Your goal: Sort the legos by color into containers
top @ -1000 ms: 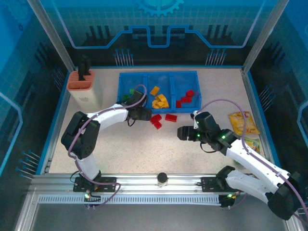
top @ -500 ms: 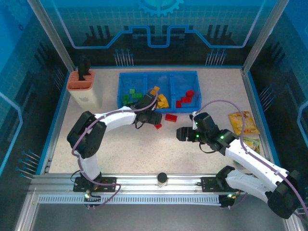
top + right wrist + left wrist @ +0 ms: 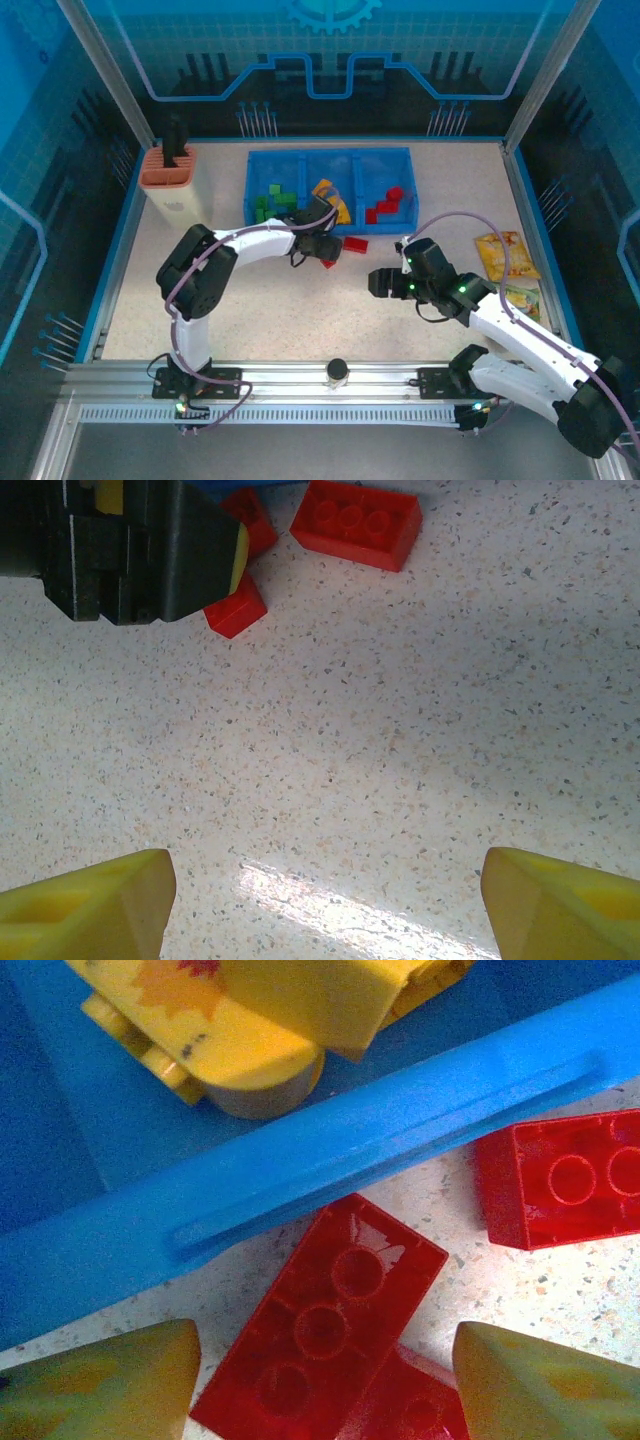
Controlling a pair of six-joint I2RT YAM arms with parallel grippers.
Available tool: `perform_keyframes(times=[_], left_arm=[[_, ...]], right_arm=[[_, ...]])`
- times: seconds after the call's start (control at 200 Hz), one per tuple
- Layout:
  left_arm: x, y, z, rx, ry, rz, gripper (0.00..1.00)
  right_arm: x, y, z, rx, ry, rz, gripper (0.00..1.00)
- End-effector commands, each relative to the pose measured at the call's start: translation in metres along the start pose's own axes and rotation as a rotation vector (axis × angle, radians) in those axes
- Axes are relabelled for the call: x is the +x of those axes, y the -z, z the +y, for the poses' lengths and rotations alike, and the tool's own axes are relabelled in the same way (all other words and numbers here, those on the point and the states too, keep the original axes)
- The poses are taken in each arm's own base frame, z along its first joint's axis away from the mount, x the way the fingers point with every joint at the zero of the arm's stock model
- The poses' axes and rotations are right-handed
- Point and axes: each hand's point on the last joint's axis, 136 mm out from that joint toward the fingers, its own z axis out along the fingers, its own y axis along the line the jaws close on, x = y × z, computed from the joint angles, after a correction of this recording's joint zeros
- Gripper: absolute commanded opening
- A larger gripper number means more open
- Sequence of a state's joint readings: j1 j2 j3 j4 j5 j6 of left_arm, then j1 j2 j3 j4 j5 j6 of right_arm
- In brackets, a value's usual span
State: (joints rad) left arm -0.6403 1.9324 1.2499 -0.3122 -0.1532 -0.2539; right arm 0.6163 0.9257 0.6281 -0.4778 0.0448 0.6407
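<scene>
Since a second ago the left arm has slid rightward along the near wall of the blue tray; the right arm is essentially unchanged.

Left jaws: spread, straddling a red brick that lies flat on the tabletop, hollow underside up. No firm pinch is visible. A second red piece sits against its lower right side, also between the jaws. Another red brick lies ahead and right of the jaws, apart from the first.

The tray wall is directly ahead of the left jaws, with yellow bricks beyond it in the middle compartment. Green bricks lie in the left compartment and red ones in the right.

Right jaws: spread wide over bare tabletop, holding nothing, with the loose red bricks well ahead of them.
</scene>
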Motion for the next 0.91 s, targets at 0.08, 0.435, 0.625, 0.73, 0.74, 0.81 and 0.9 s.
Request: perform_keyframes(times=[0.08, 0.435, 0.625, 0.73, 0.74, 0.81, 0.9], left_arm=[[0.009, -0.006, -0.001, -0.047, -0.031, 0.031, 0.53], [0.026, 0.039, 0.005, -0.083, -0.012, -0.048, 0.32], [0.005, 0.083, 0.003, -0.054, -0.008, -0.162, 0.31], [-0.024, 0.111, -0.006, -0.019, -0.021, -0.255, 0.32], [-0.027, 0.113, -0.006, -0.015, -0.022, -0.263, 0.32], [-0.046, 0.124, -0.012, 0.007, -0.028, -0.309, 0.32], [-0.064, 0.128, -0.022, 0.033, -0.033, -0.322, 0.32]], right_arm=[[-0.002, 0.002, 0.002, -0.004, -0.008, -0.015, 0.81], [-0.002, -0.001, 0.005, -0.014, -0.015, -0.011, 0.81], [-0.005, -0.004, 0.01, -0.025, -0.014, -0.005, 0.81], [-0.005, -0.005, 0.012, -0.027, -0.012, -0.003, 0.81], [-0.005, -0.005, 0.013, -0.028, -0.011, -0.003, 0.81], [-0.005, -0.005, 0.013, -0.026, -0.012, -0.004, 0.81], [-0.005, 0.0, 0.007, 0.01, -0.021, -0.011, 0.81]])
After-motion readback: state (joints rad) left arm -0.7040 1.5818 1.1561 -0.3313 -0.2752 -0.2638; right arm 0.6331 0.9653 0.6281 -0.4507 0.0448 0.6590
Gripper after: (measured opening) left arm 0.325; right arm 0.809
